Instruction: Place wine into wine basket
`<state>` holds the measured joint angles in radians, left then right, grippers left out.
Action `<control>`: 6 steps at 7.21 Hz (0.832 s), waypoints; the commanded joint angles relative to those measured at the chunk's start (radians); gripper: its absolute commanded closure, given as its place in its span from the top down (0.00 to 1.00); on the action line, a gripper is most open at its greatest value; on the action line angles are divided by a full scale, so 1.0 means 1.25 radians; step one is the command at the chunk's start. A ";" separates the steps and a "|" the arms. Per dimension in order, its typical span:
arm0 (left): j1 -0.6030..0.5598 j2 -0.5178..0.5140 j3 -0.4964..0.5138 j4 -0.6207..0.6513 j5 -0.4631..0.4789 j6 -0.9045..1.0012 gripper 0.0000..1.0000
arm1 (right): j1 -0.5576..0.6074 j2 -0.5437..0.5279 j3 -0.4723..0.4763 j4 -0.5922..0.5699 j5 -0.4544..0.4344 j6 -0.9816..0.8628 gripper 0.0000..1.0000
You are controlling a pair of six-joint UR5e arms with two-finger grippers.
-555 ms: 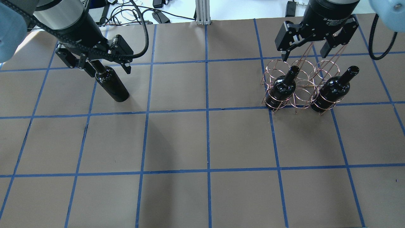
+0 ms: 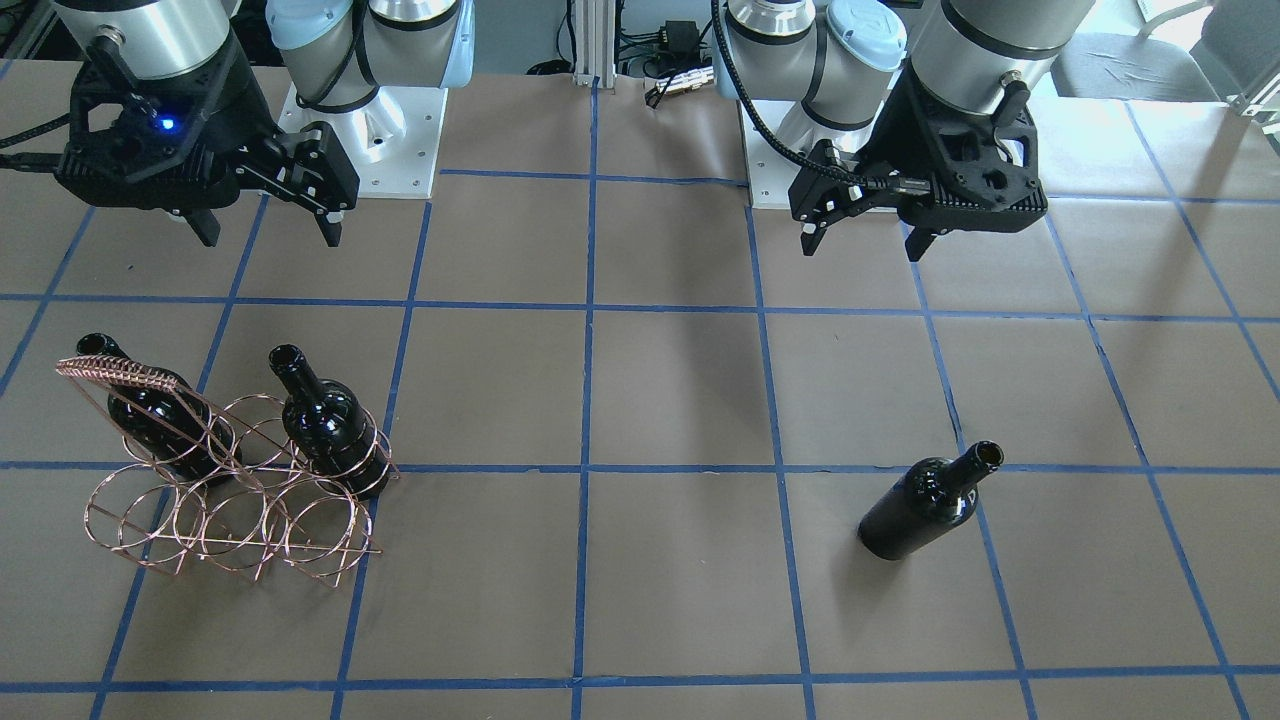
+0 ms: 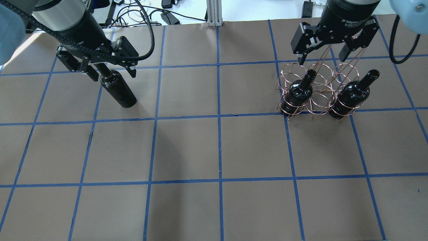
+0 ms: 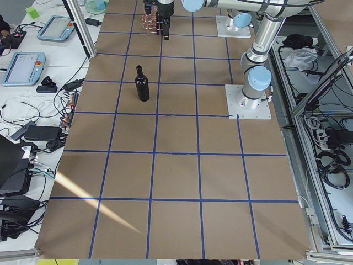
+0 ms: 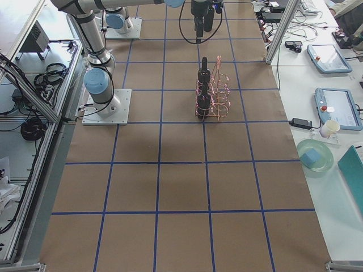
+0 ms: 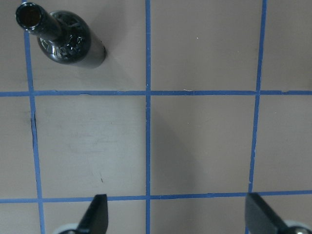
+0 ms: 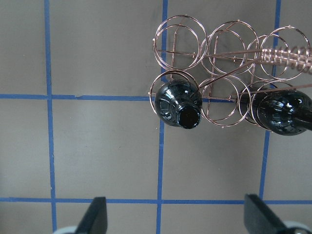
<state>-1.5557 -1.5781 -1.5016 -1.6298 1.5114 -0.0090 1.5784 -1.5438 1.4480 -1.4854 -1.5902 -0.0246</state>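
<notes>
A loose black wine bottle (image 3: 119, 91) stands upright and free on the table's left part; it also shows in the front view (image 2: 925, 503) and at the top left of the left wrist view (image 6: 63, 41). My left gripper (image 3: 113, 75) is open and empty, raised well above it and to one side (image 2: 862, 248). The copper wire wine basket (image 3: 320, 87) stands on the right and holds two black bottles (image 3: 297, 93) (image 3: 351, 95) in its outer front rings. The ring between them is empty. My right gripper (image 3: 321, 60) is open and empty above the basket's back.
The table is brown paper with a blue tape grid (image 3: 219, 117). The basket's slanted coil-wrapped handle (image 2: 120, 375) rises over one bottle. Both arm bases (image 2: 380, 130) stand on white plates at the table's robot side. Cables lie past the far edge (image 3: 160, 15).
My left gripper has shifted slightly up and to the left in the overhead view. The loose bottle, the basket and my right gripper have not moved.
</notes>
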 commanded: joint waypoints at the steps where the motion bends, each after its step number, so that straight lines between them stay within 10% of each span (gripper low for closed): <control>1: 0.030 -0.016 0.000 0.071 0.009 0.004 1.00 | 0.000 0.000 0.005 0.009 -0.007 -0.002 1.00; 3: 0.131 -0.071 -0.004 0.086 0.125 0.046 1.00 | 0.000 0.000 0.006 0.005 -0.007 -0.002 1.00; 6: 0.163 -0.199 0.011 0.253 0.064 0.053 1.00 | -0.009 -0.007 0.005 0.005 -0.086 -0.007 1.00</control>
<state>-1.3584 -1.7665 -1.4986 -1.4044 1.6273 0.0562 1.5706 -1.5501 1.4554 -1.4779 -1.6419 -0.0322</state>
